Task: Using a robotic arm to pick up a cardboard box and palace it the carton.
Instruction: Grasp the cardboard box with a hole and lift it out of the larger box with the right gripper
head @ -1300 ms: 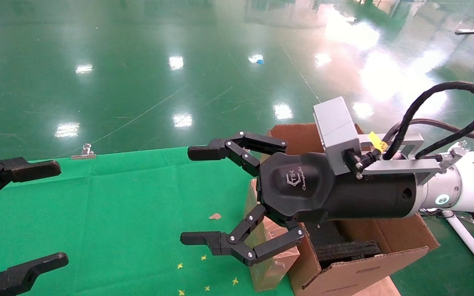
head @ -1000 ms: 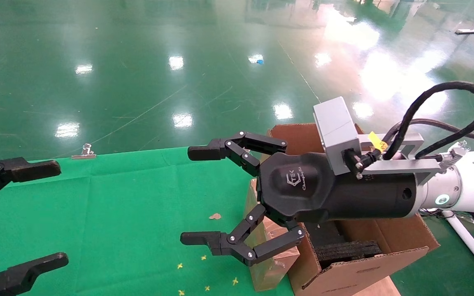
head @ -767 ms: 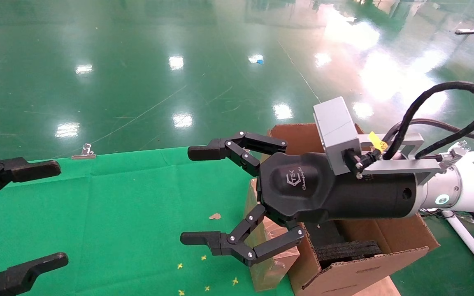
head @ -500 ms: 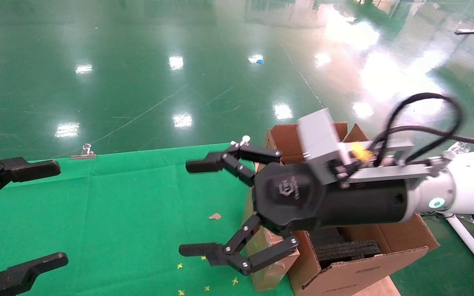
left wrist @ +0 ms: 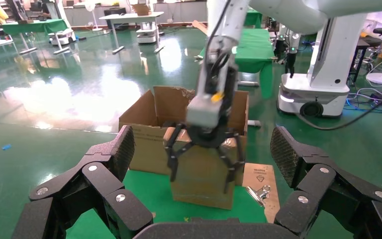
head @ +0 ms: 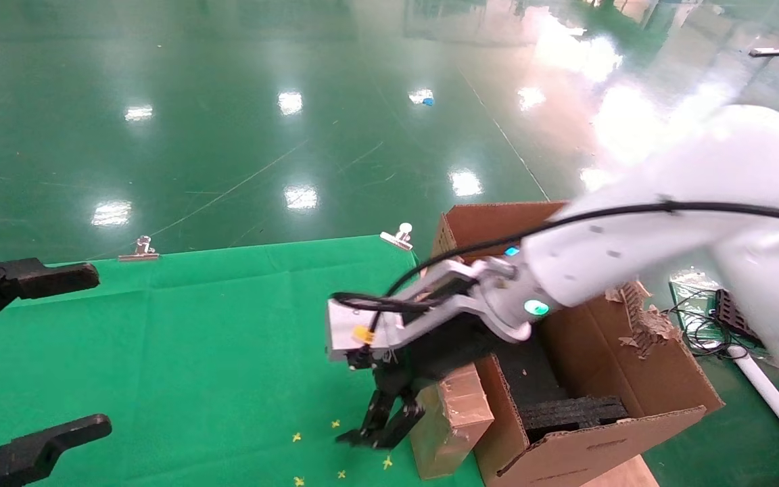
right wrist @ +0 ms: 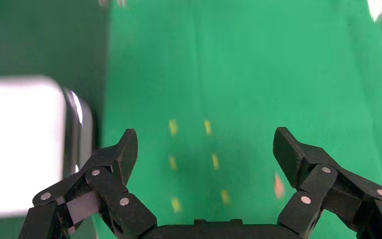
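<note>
The small brown taped cardboard box (head: 454, 414) stands on the green cloth against the carton's left wall; it also shows in the left wrist view (left wrist: 199, 186). The large corrugated carton (head: 599, 436) sits at the table's right edge, with black foam (head: 565, 408) inside and a torn flap (head: 640, 319). My right gripper (head: 370, 441) points down, open and empty, just left of the small box, close above the cloth. In the left wrist view the right gripper (left wrist: 199, 183) hangs in front of the box face. The right wrist view shows only cloth between its fingers (right wrist: 204, 144). My left gripper (head: 31, 358) is parked open at the far left.
Metal binder clips (head: 138, 249) (head: 397, 237) hold the cloth's far edge. Small yellow scraps (head: 335, 446) and a tan scrap (head: 353, 356) lie on the cloth. A flat cardboard sheet (head: 616, 473) lies under the carton. Cables (head: 707, 325) and a white frame lie on the floor to the right.
My right arm has swung from level to pointing down and dropped to the cloth beside the small box, still open. The left arm has not moved.
</note>
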You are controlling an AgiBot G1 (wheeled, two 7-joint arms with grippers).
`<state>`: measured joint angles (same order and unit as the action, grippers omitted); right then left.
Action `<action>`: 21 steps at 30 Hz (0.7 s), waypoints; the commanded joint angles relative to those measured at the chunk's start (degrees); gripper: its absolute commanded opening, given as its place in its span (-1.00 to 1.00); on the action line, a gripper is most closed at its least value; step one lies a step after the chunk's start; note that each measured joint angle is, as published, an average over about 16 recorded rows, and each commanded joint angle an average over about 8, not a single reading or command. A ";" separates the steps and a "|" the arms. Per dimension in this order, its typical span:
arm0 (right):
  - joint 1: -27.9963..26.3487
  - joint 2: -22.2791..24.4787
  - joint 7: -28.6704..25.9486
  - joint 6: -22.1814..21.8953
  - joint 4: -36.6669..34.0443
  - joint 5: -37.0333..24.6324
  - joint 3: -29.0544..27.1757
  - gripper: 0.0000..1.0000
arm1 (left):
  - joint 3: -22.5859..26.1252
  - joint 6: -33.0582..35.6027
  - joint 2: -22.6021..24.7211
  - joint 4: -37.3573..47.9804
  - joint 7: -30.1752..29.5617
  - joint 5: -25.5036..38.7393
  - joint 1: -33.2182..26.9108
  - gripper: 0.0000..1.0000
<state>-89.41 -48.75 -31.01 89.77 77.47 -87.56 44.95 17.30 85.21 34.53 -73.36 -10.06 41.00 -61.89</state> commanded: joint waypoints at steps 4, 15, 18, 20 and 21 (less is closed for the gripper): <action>-9.13 -4.01 -6.40 1.17 -0.11 -8.44 10.18 1.00 | 0.01 -0.01 -0.01 0.00 0.01 -0.01 0.00 1.00; -28.66 -2.52 -14.36 1.15 0.06 -2.25 30.36 1.00 | 0.04 -0.02 -0.02 0.00 0.02 -0.03 -0.01 1.00; -31.27 -2.37 -14.87 0.81 0.12 -0.68 35.14 1.00 | 0.05 -0.02 -0.02 0.00 0.03 -0.04 -0.01 1.00; -32.34 -2.36 -14.91 0.53 0.15 0.35 37.79 1.00 | 0.06 -0.02 -0.02 0.00 0.03 -0.04 -0.01 1.00; -32.72 -2.39 -14.95 0.37 0.16 0.83 38.98 1.00 | 0.06 -0.02 -0.02 0.00 0.03 -0.04 -0.01 1.00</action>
<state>-121.40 -51.29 -46.11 90.09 77.60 -86.93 83.10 17.36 85.18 34.50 -73.36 -10.03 40.96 -61.90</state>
